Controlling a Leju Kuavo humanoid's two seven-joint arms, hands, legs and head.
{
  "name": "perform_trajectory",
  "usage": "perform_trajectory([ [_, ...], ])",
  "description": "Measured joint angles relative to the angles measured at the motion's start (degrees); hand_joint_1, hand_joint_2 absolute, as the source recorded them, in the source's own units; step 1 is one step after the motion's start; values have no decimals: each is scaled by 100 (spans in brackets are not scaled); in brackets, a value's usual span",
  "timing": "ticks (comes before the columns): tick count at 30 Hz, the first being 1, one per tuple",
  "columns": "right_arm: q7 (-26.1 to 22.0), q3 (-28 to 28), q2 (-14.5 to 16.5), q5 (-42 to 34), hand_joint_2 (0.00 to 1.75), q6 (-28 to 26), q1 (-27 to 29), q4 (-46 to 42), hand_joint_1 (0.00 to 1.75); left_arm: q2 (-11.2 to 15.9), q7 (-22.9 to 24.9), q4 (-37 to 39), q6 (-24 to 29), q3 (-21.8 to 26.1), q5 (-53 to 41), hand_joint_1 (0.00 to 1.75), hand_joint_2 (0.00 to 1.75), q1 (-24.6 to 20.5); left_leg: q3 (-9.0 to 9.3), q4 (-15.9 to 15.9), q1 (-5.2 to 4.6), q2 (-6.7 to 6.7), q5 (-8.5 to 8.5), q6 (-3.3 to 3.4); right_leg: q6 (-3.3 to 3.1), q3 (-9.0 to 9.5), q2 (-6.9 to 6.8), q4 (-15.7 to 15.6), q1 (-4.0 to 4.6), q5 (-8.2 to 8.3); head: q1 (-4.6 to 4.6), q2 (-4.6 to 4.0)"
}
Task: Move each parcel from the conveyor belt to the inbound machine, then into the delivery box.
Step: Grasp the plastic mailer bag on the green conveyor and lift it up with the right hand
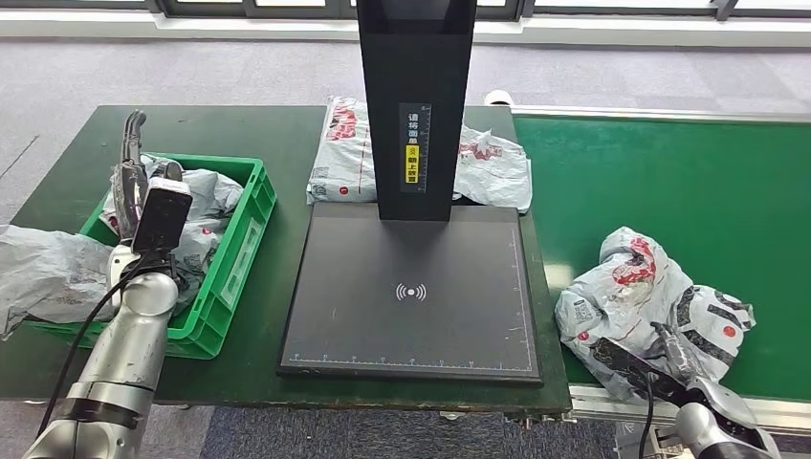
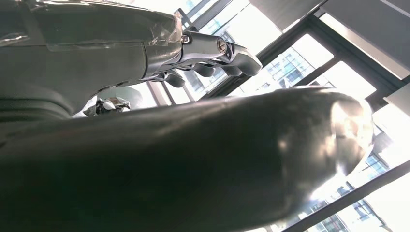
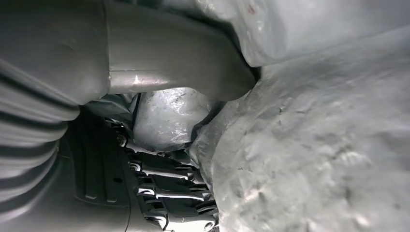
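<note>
A green crate (image 1: pixel 239 251) is seen at the left end of the dark green table (image 1: pixel 277 129), and grey plastic parcels (image 1: pixel 206 196) are piled inside it, crumpled against its walls. Another grey bag (image 1: pixel 43 273) is draped over the crate's outer left rim and hangs beyond the table edge. The left hand (image 1: pixel 129 158) is held upright above the crate, its fingers extended and apart, with nothing between them; in the left wrist view the fingers (image 2: pixel 227 48) are seen stretched out against bright windows (image 2: pixel 309 58). The inbound machine (image 1: pixel 411 292), a flat black scanning plate with a tall black column (image 1: pixel 416 105), is set at the right end of the table, and its plate is bare. Two parcels (image 1: pixel 478 163) are left lying behind the column, just beside the plate's far edge. On the green conveyor belt (image 1: pixel 669 172) at the right, a crumpled grey parcel (image 1: pixel 641 287) with red and black markings is found near the front edge. The right hand (image 1: pixel 669 354) is laid against this parcel's near side; in the right wrist view its thumb and dark fingers (image 3: pixel 169 188) are pressed into the grey plastic (image 3: pixel 314 145), folds of it being caught between them.
</note>
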Motion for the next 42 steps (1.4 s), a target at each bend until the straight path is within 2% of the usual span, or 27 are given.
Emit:
perform_trajectory([
  [8,-126,140,212,-11,175,-944,-303,-343,175,33,17,-325,47,27,36,0,0,420,4,-1,0,2,2,1,1,1,-3,2,1,1,-1,0],
  [17,-116,209,360,-53,175,-1032,-366,-662,175,42,17,-482,46,105,25,0,0,549,0,-1,0,-3,3,2,2,2,-7,2,0,0,-1,0],
  [21,-211,218,396,-60,175,-1122,-370,-729,175,50,17,-508,46,121,23,0,175,575,-1,-1,0,-2,2,2,2,2,-7,2,0,0,-1,0],
  [24,-341,261,467,-132,175,-1395,-391,-846,175,50,7,-517,60,130,23,0,175,601,-1,-1,0,-2,3,2,2,2,-5,2,1,0,-1,0],
  [29,-548,287,715,-337,175,-2202,-402,-1306,175,50,-105,-525,108,133,87,0,175,676,1,-2,1,-2,4,1,1,-2,-5,4,2,0,-1,0],
  [36,-1660,287,995,-1236,175,-3669,-210,-2358,175,48,-345,-359,239,133,276,0,175,601,0,-1,1,-1,3,0,2,-4,-3,3,1,-1,-1,0],
  [42,-1867,287,1095,-1473,175,-3918,-186,-2761,175,45,-430,-194,293,133,337,0,175,512,1,-1,1,-1,3,1,2,-4,-3,2,0,-1,-1,0],
])
